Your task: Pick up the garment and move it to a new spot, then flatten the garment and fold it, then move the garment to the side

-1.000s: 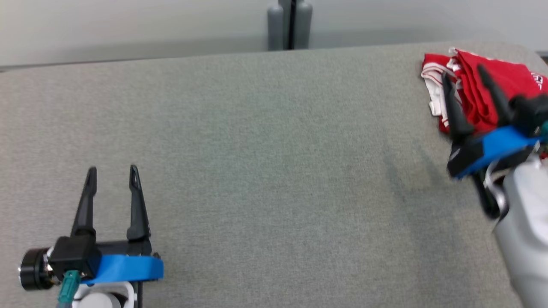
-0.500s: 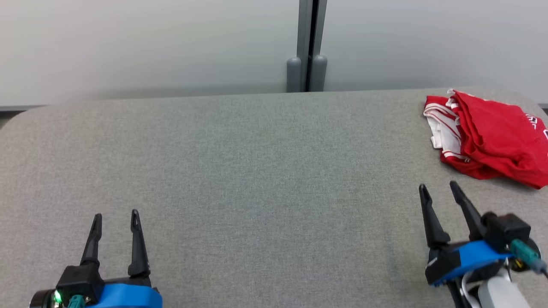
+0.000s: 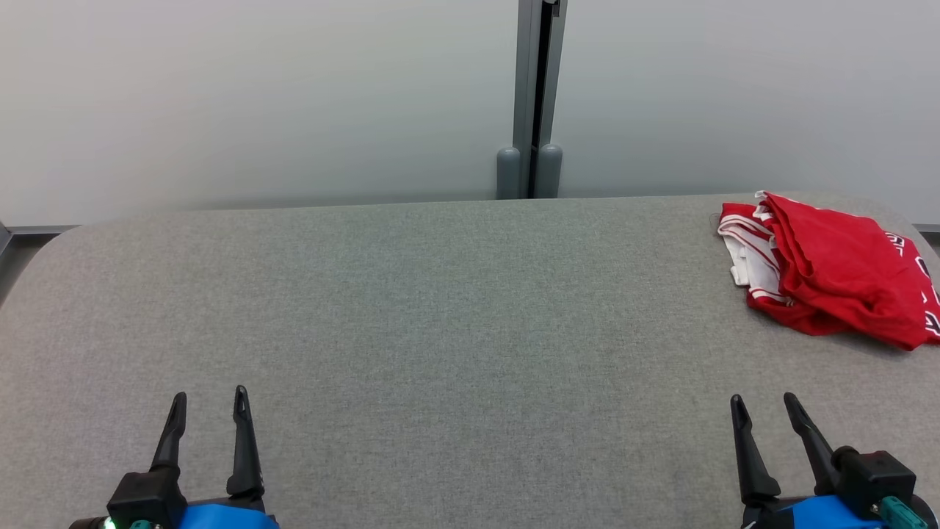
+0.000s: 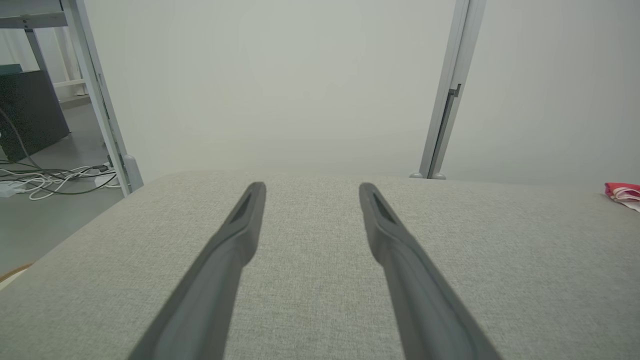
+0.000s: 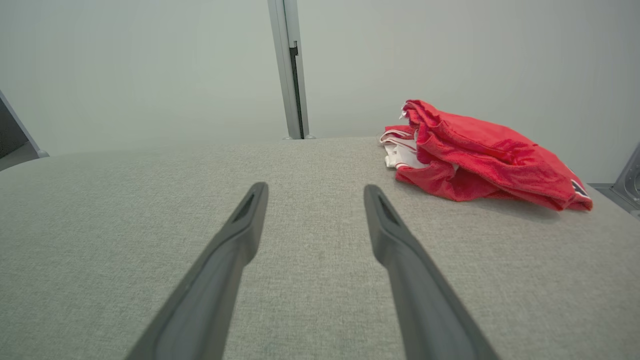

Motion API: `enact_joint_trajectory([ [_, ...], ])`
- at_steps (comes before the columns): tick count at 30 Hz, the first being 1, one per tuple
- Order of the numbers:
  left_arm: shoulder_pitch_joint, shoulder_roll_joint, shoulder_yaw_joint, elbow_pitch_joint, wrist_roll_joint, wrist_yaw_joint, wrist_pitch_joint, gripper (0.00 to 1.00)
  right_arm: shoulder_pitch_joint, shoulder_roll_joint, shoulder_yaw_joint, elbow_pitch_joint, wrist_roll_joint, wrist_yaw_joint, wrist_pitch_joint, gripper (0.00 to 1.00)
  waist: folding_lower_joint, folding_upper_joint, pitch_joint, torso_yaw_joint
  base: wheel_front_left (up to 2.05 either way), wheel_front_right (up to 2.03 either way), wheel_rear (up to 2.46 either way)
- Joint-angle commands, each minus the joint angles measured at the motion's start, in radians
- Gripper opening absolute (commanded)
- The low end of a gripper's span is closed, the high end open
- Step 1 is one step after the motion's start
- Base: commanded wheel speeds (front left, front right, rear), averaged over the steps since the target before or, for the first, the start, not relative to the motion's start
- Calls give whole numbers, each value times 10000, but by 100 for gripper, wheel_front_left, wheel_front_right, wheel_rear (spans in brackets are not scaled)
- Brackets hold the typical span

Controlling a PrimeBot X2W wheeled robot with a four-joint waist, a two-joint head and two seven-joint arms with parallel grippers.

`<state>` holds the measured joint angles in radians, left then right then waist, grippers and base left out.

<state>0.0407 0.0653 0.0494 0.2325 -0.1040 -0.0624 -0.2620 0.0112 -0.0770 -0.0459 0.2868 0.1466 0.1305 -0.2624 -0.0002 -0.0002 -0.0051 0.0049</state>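
Grey cloth covers the tabletop (image 3: 440, 308) in front of us, and a pale wall (image 3: 257, 95) stands behind it with a grey post (image 3: 530, 95) at 12 o'clock. From our head we see the garment (image 3: 837, 272) far off at about 2 o'clock, near the back right corner of the tabletop. It is red with some white stripes, and it lies in a bumpy heap. Our left fingers (image 3: 242, 441) sit low at 7 o'clock and our right fingers (image 3: 747, 448) sit low at 5 o'clock, both pointing to 12 o'clock. Both pairs are spread wide apart and hold nothing. The garment is well apart from the right fingers and much farther from the left ones. From our right wrist, the garment (image 5: 475, 155) shows at 1 o'clock past the tips, resting on the tabletop. From our left wrist, a small red bit of it (image 4: 622, 192) peeks in at 3 o'clock, and some cables (image 4: 50, 180) lie on the floor (image 4: 45, 220) at 9 o'clock.
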Motion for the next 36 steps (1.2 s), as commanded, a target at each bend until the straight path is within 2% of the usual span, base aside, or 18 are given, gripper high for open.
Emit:
enact_joint_trajectory([
  [1, 78, 14, 40, 55, 39, -47, -39, 100, 153, 56, -51, -85, -81, 7, -30, 100, 2, 2, -24, -9, 0, 0, 0],
  [30, 56, -45, 170, 338, 207, -218, -38, 100, -84, 246, -233, -424, -380, 7, 275, 100, 2, 2, -73, -42, 0, 0, 0],
  [31, -2, -52, 105, 321, 164, -189, 1, 0, -23, 223, -219, -398, -359, 0, 278, 0, 2, 2, -74, -45, 0, 0, 0],
  [35, 71, -115, 60, 701, 130, -187, 67, 0, 136, 267, -213, -46, -334, 0, 307, 0, 2, 2, -72, -48, 0, 0, 0],
  [36, -57, -116, 167, 773, -256, -201, 239, 0, 36, 266, -289, 8, 63, 0, 455, 0, 2, 2, -70, -48, 0, 0, 0],
])
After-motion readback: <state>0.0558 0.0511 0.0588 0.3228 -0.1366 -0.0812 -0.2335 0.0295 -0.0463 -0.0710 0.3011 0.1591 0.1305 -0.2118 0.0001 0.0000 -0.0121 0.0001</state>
